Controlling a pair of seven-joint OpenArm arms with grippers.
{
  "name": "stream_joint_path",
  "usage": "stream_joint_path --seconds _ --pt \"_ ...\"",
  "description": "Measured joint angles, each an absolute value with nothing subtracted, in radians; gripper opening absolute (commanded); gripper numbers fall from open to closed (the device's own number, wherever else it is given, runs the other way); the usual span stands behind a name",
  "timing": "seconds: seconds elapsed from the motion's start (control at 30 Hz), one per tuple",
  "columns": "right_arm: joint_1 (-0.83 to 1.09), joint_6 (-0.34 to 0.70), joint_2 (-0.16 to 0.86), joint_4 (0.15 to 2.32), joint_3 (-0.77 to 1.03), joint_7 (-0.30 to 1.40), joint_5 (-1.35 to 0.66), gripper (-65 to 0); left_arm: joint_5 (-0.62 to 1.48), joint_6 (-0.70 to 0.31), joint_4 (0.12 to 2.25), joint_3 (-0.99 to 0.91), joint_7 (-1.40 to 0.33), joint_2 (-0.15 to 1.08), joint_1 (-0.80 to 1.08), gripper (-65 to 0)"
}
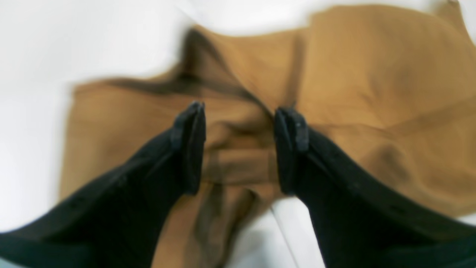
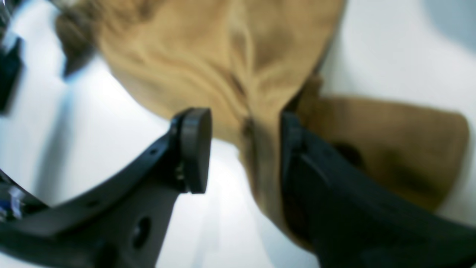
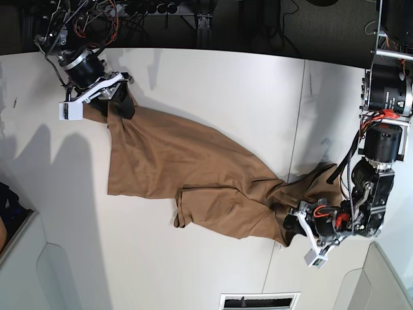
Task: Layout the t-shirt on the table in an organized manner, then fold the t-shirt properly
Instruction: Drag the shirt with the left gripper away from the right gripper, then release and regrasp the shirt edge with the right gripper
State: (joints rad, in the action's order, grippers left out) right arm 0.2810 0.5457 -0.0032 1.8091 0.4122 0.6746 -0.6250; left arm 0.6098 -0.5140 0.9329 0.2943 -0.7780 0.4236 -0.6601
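Observation:
The tan-brown t-shirt [image 3: 193, 174] lies stretched in a rumpled diagonal band across the white table [image 3: 226, 84], from the far left to the near right. My right gripper [image 3: 103, 97] is at the shirt's far-left end. In the right wrist view the right gripper [image 2: 241, 113] is open, and a fold of the t-shirt [image 2: 223, 56] hangs against one finger. My left gripper [image 3: 303, 226] is at the near-right end. Seen from the left wrist, the left gripper [image 1: 241, 109] is open, with bunched t-shirt [image 1: 372, 74] cloth lying between and beneath the jaws.
A thin dark seam [image 3: 300, 129] crosses the table on the right. A vent-like slot [image 3: 258, 301] sits at the near edge. Cables and dark equipment [image 3: 161, 13] line the far side. The left arm's upright body [image 3: 384, 97] stands at the right edge.

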Motion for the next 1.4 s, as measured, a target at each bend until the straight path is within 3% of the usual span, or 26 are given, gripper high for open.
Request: stream_joint_path --seconds 0.27,0.4,0.53,0.6,0.7,0.8,1.0,1.07,1.17,1.23,1.4 --pt "0.175 0.546 -0.009 1.859 0.412 0.66 -0.611 -38.2 0.593 -0.476 1.286 0.295 -0.773 0.468 -0.416 -33.0" --pt "0.111 0.543 -0.008 1.856 0.412 0.657 -0.521 -38.2 0.505 -0.471 1.313 0.296 -0.701 0.465 -0.347 -33.0" --pt "0.044 0.505 -0.008 1.791 0.412 0.645 -0.424 -38.4 0.375 -0.373 1.277 0.295 -0.623 0.469 -0.314 -33.0" --pt "0.008 0.505 -0.009 1.745 0.412 0.628 -0.408 -44.9 0.362 -0.37 1.259 0.295 -0.62 0.469 -0.316 -33.0" --pt "-0.022 0.506 -0.008 1.683 0.41 0.616 -0.411 -65.0 0.35 -0.369 1.25 0.295 -0.612 0.468 -0.319 -33.0" --pt "-0.027 0.506 -0.008 1.618 0.41 0.598 -0.383 -65.0 0.32 -0.302 1.238 0.295 -0.612 0.471 -0.319 -33.0" --pt "-0.059 0.506 -0.002 1.476 0.41 0.566 -0.3 -65.0 0.236 -0.295 1.229 0.295 -0.597 0.493 -0.318 -33.1" --pt "-0.062 0.505 0.003 1.446 0.41 0.562 -0.299 -65.0 0.21 -0.295 1.229 0.295 -0.593 0.493 -0.316 -37.4" --pt "-0.06 0.505 0.01 1.427 0.41 0.561 -0.298 -65.0 0.166 -0.296 1.229 0.295 -0.592 0.49 -0.316 -55.4" --pt "-0.061 0.505 0.011 1.427 0.41 0.56 -0.298 -65.0 0.162 -0.296 1.229 0.295 -0.589 0.493 -0.316 -62.7" --pt "-0.061 0.505 0.01 1.427 0.41 0.554 -0.298 -65.0 0.159 -0.304 1.229 0.295 -0.587 0.496 -0.316 -65.0"
